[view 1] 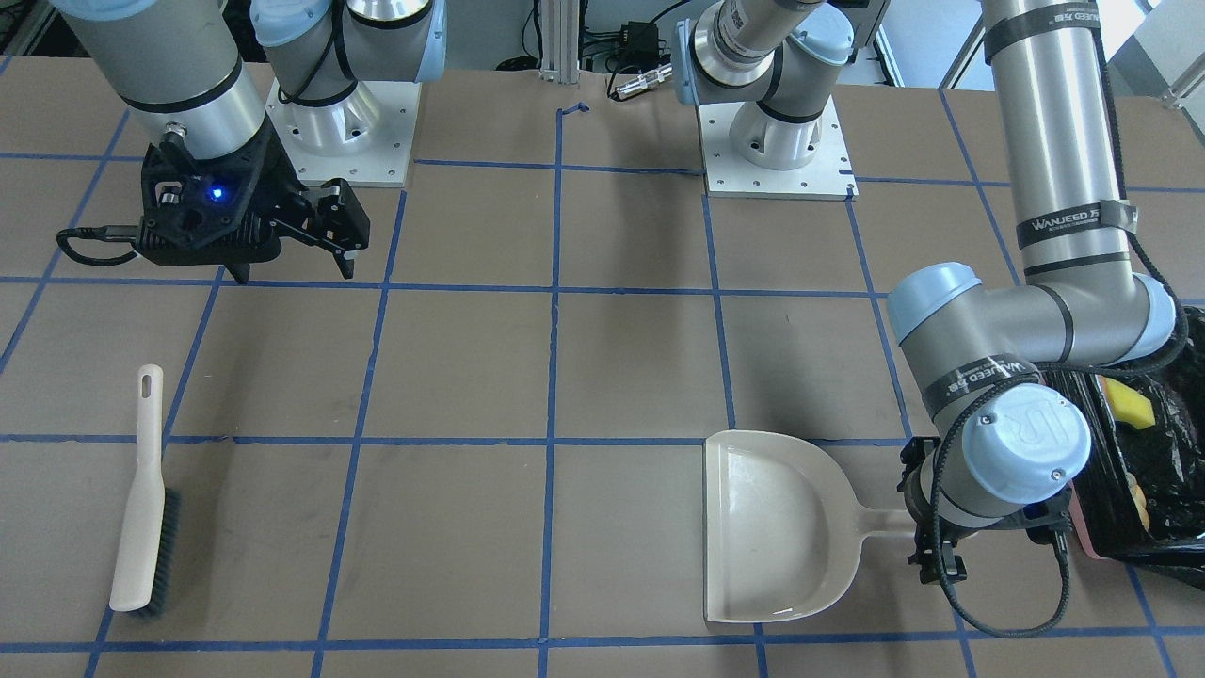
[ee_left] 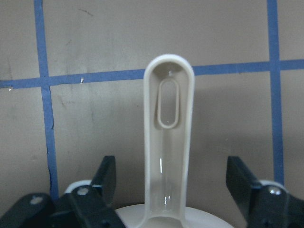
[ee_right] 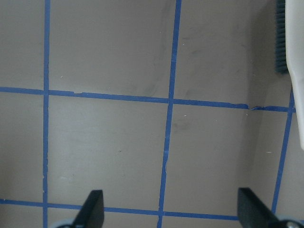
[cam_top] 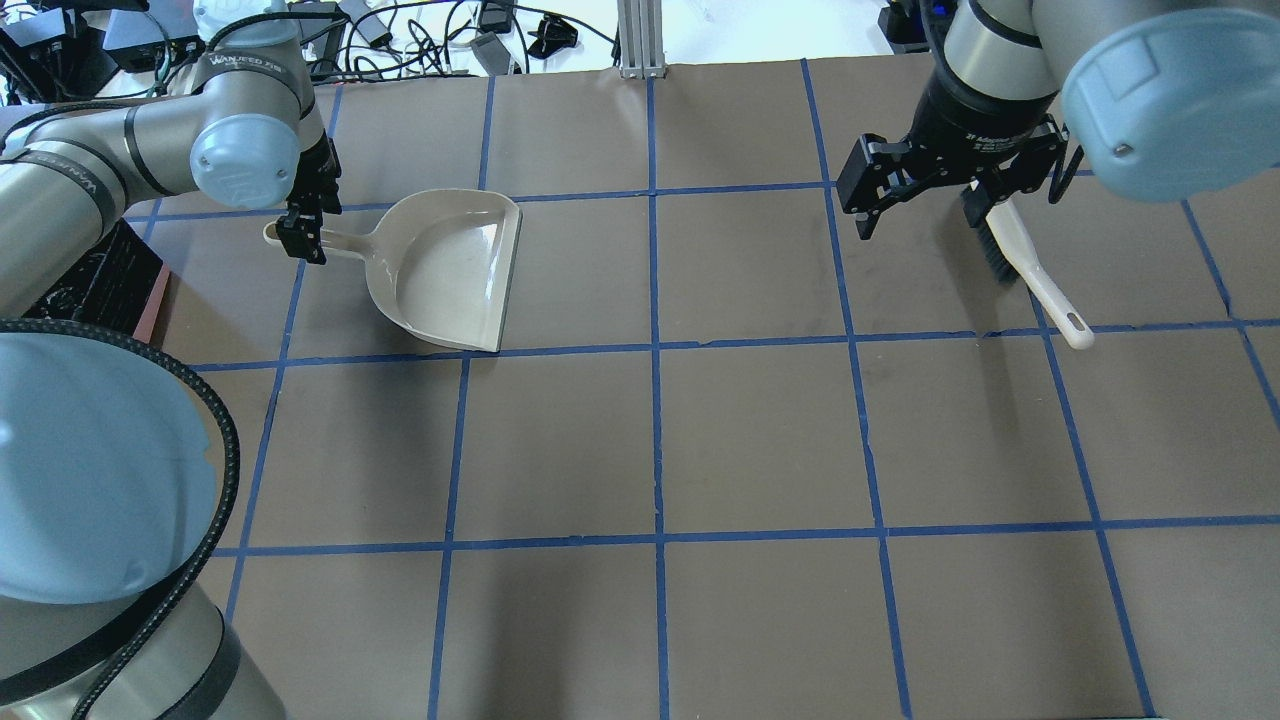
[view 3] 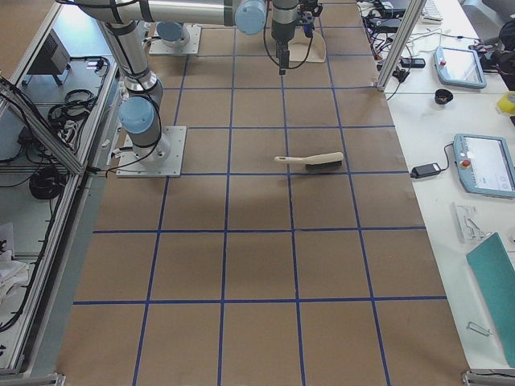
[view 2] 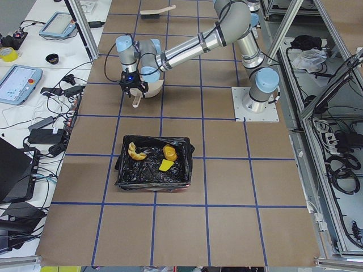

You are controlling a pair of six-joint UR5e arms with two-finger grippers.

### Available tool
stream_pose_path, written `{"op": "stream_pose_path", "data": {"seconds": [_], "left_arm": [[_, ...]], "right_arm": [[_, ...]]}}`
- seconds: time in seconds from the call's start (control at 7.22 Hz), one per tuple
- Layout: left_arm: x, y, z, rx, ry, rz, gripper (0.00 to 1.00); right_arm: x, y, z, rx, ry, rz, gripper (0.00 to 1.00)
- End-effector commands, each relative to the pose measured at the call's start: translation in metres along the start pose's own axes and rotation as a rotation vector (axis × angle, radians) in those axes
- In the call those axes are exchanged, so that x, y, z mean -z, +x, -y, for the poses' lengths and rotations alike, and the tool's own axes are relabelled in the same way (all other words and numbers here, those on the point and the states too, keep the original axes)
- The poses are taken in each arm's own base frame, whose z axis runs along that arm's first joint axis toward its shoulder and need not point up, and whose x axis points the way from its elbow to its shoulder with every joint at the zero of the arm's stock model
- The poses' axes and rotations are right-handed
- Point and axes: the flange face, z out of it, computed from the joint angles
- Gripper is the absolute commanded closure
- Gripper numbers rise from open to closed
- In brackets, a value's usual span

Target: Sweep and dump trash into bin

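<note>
Trash [view 2: 165, 164] inside bin [view 2: 153, 181] near dustpan [cam_top: 440, 275] | left hand [ee_left: 170, 171] spread wide astride dustpan handle, not touching | right hand [cam_top: 920, 200] open, well apart from dustpan

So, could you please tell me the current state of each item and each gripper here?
dustpan: lying flat, empty.
left gripper: open, fingers either side of the dustpan's handle, not touching it.
right gripper: open, holding nothing.
brush: lying down, ungripped.
bin: upright, lined with a black bag.
trash: all three scraps inside the bin.
</note>
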Motion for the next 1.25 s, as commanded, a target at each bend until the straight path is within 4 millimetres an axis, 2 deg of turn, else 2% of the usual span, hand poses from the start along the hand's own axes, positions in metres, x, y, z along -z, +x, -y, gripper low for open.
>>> {"op": "stream_pose_path", "data": {"seconds": [0.0, 0.28, 0.55, 0.83, 0.97, 1.11], "left_arm": [[0.012, 0.005, 0.012, 0.02, 0.009, -0.041, 0.09], [0.047, 0.009, 0.046, 0.065, 0.044, -0.101, 0.08], [0.087, 0.012, 0.07, 0.082, 0.05, -0.179, 0.0], [0.111, 0.01, 0.073, -0.059, -0.034, -0.264, 0.0], [0.12, 0.003, 0.079, -0.164, -0.024, -0.272, 0.0], [0.142, -0.004, 0.08, -0.387, 0.03, -0.309, 0.0]], "right_arm": [[0.0, 0.001, 0.0, 0.003, 0.001, -0.006, 0.0], [0.003, 0.0, -0.001, -0.003, 0.007, -0.002, 0.0], [0.007, 0.0, -0.005, -0.005, 0.007, 0.0, 0.0], [0.008, 0.0, -0.005, -0.003, 0.007, -0.007, 0.0], [0.008, 0.0, -0.005, -0.005, 0.007, -0.007, 0.0], [0.008, 0.001, -0.005, -0.005, 0.007, -0.01, 0.0]]}}
